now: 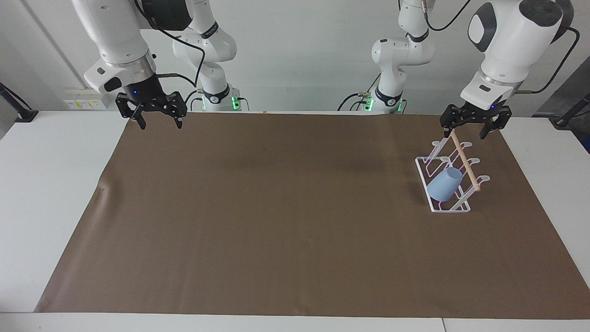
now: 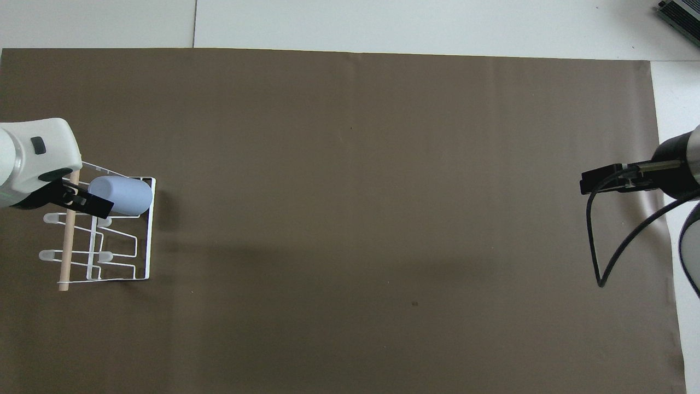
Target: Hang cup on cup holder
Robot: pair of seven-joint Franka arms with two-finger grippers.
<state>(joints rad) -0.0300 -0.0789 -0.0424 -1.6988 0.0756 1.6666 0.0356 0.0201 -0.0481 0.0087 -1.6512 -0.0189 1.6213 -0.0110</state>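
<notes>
Cup hangs tilted on a prong of the holder at the left arm's end of the table, base up toward the dowel. Left gripper is up in the air, fingers spread and empty, over the holder's robot-side end, the cup below it. Right gripper waits open over the mat's corner, well apart.

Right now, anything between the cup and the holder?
No. The cup already hangs tilted on a prong of the cup holder. The left end effector is open, raised over the rack. The right end effector waits.
</notes>
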